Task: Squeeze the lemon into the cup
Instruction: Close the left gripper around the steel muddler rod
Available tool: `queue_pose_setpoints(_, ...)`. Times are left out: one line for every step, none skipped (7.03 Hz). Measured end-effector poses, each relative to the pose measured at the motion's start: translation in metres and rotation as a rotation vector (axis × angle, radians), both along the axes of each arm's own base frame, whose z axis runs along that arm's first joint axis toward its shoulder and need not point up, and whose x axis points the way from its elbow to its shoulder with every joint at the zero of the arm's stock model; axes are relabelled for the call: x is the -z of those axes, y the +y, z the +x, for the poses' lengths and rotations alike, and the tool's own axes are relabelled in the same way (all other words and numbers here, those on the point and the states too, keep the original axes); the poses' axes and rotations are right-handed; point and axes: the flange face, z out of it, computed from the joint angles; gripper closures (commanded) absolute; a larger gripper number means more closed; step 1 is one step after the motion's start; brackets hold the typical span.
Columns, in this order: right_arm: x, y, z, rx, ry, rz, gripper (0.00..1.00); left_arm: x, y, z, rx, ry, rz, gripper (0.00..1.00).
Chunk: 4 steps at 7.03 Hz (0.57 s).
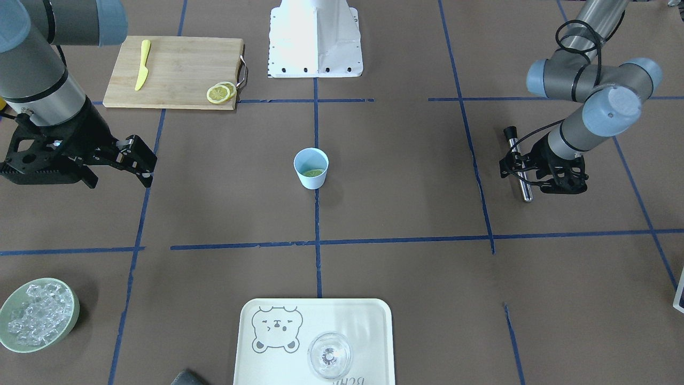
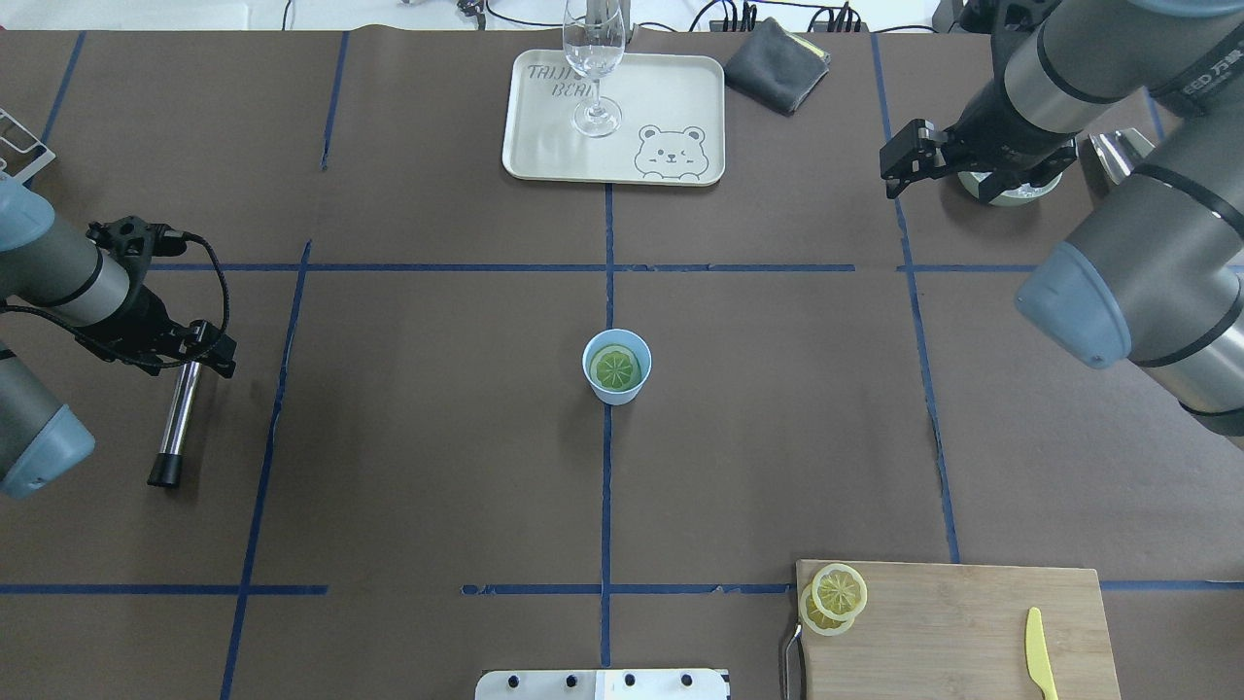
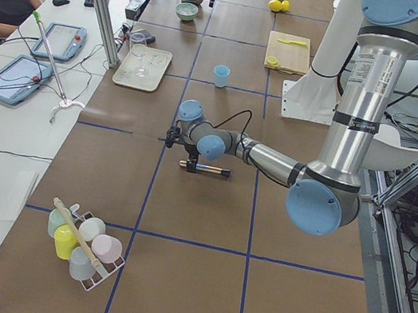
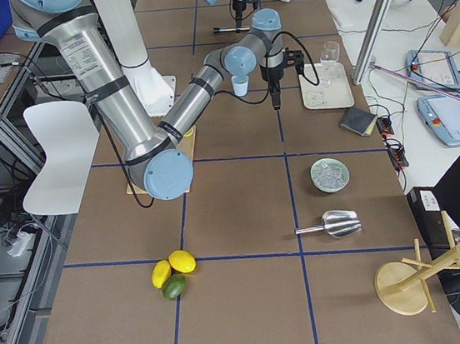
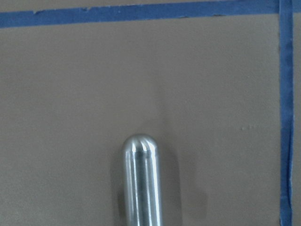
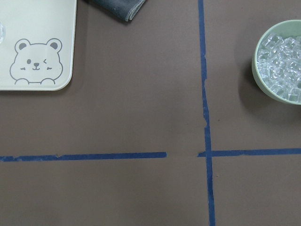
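From the front, the near wall of the cup [image 1: 311,179] hides all but a greenish sliver of the lemon slice [image 1: 313,172]. The left wrist view shows only the rounded end of the metal rod [image 5: 140,179], cut off by the lower edge. Overhead, the fingers of the left gripper [image 2: 197,352] are by the upper end of the rod, but its grasp cannot be told. The right arm [image 2: 1030,117] covers most of the green bowl [image 2: 1016,192], and the top edge cuts off the wine glass [image 2: 595,58].

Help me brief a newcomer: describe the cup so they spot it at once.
At the middle of the brown table, on the central blue tape line, stands the cup. It is small, pale blue and handleless with a lemon slice inside, unlike the clear wine glass.
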Motion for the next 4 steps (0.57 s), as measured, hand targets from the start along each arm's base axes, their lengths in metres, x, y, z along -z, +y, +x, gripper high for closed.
queue_pose_setpoints(0.0,-0.0001,0.0003,0.0,0.0,0.0,0.0,-0.0041,0.0011,-0.001,0.0,-0.005,-0.006,0.0)
queue_pose_setpoints(0.0007,0.0002,0.0007,-0.001,-0.001,0.001,0.0,-0.0078,0.0021,-0.0027,0.005,-0.015,-0.005,0.03)
queue_pose_setpoints(0.0023,0.0011,0.0013,-0.001,-0.004,0.004,0.0,-0.0107,0.0022,-0.0043,0.014,-0.027,-0.001,0.27)
queue_pose_setpoints(0.003,0.0016,0.0017,-0.001,-0.005,0.005,0.0,-0.0113,0.0023,-0.0052,0.018,-0.033,0.003,0.57)
